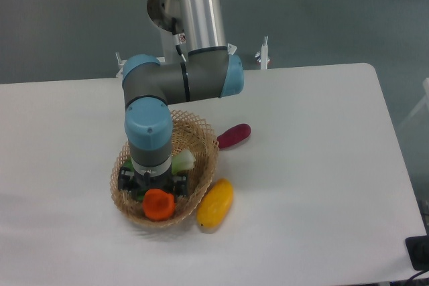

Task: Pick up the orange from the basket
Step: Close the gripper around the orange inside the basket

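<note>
Wicker basket (pixel 204 140) with one orange (pixel 158 204), end effector (pixel 153 191) above it, grip unclear

We see an evenly bright scene under soft, diffuse light that seems to come from overhead. The white table (pixel 315 165) reads pale and slightly washed, with no hard glare. Below the gripper (pixel 153 189), the basket (pixel 204 140) casts only a faint, soft-edged shadow along its near side, and the yellow fruit (pixel 215 203) to the gripper's right has a similar dim shadow. The metal arm tube (pixel 196 5) above shows a gentle sheen. The picture is low in resolution and mildly soft throughout.
</note>
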Available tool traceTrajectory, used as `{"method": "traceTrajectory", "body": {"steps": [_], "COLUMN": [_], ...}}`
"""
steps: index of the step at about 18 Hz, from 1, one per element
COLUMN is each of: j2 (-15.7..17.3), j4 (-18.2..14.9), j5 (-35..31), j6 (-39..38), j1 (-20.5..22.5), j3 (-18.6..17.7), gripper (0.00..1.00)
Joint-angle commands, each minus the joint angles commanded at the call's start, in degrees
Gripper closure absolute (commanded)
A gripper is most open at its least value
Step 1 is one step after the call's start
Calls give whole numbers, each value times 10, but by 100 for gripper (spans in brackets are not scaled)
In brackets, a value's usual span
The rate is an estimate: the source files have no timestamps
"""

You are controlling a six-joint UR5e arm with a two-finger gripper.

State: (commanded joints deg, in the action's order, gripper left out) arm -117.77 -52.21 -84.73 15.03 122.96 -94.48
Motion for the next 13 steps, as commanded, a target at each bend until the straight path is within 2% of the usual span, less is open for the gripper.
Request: {"method": "traceTrajectory", "body": {"steps": [6,13], "j2": [-18,-14], "j4": [-1,0], "j5": [-17,-22], "j6": [5,0], "j1": [-1,-1], "j3": [6,-2], "gripper": [0,1]}}
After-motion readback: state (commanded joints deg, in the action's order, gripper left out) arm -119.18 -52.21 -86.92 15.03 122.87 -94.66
